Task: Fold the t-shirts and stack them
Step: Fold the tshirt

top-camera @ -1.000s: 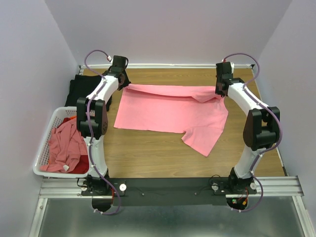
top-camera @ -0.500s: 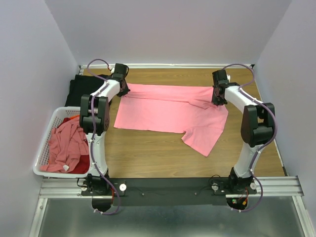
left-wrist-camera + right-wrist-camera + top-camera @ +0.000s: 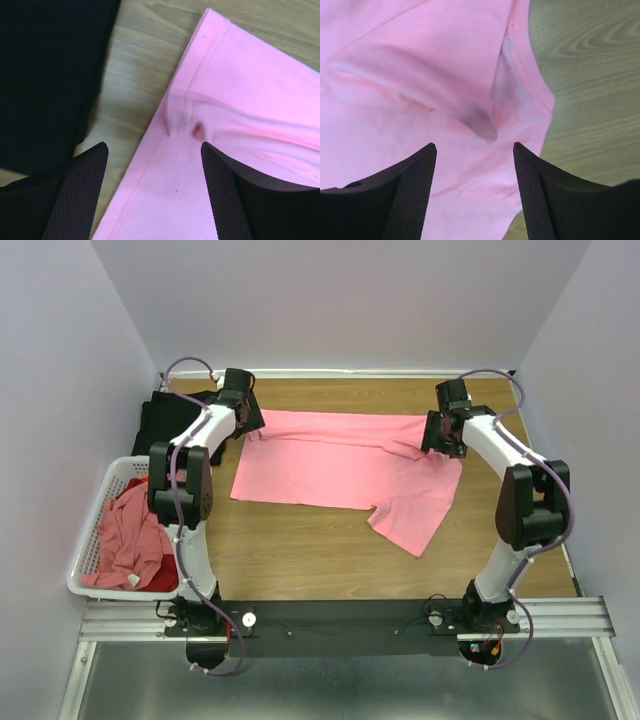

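The wooden table [image 3: 330,560] took up the middle of the overhead view. A salmon-pink t-shirt [image 3: 340,465] lay spread flat across its far middle, one sleeve jutting toward the near right. A white slatted basket [image 3: 88,565] sat at the table's left edge, holding a crumpled heap of pink shirts [image 3: 130,535] with some red cloth [image 3: 165,578] beneath. Beyond it, in the far left corner, lay a black t-shirt [image 3: 160,420] (its shape was hard to make out).

The left gripper [image 3: 248,418] hung over the spread shirt's far left corner, and the right gripper [image 3: 440,435] over its far right corner.

From the left wrist, the left gripper [image 3: 155,150] had its jaws standing wide apart and clasped nothing. The pink hem [image 3: 240,125] lay on the wood below, with a small puckered crease [image 3: 182,122] just ahead of the fingers. The black cloth [image 3: 45,75] lay beside the hem, a strip of bare table between them.

From the right wrist, the right gripper [image 3: 474,147] was likewise spread and grasped nothing (the pink cloth [image 3: 410,60] lay loose beneath it), with a raised fold [image 3: 480,122] between the fingers.
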### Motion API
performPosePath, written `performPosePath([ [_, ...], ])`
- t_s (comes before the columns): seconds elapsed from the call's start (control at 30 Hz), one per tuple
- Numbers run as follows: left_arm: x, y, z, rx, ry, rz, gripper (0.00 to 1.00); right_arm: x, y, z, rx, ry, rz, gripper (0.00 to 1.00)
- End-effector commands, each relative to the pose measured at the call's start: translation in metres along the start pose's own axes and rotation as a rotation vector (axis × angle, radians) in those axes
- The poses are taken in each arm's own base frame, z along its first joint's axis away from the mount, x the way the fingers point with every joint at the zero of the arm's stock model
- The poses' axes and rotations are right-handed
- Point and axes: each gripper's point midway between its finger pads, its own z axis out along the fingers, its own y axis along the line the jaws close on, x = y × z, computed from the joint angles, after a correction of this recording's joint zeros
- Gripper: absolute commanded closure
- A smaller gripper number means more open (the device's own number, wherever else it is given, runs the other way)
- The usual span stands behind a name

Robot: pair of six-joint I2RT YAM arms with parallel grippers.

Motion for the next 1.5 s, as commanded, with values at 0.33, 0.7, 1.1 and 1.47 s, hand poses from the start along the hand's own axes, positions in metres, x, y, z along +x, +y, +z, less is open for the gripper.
performPosePath([
  [0.33, 0.081, 0.031, -0.044, -0.005, 0.071, -0.011, 0.49, 0.071, -0.001, -0.007, -0.104, 0.122, 0.127, 0.51],
  [0.7, 0.161, 0.048, -0.043, 0.004, 0.246, -0.017, 0.53, 0.129, -0.052, 0.007, 0.016, 0.198, 0.294, 0.59],
  [1.1, 0.228, 0.063, -0.094, 0.057, 0.338, -0.094, 0.53, 0.155, -0.131, -0.029, 0.129, 0.144, 0.631, 0.55],
  [1.47, 0.134, 0.038, -0.146, 0.194, 0.031, -0.159, 0.32, 0.026, -0.104, -0.062, -0.207, -0.17, 0.509, 0.51],
])
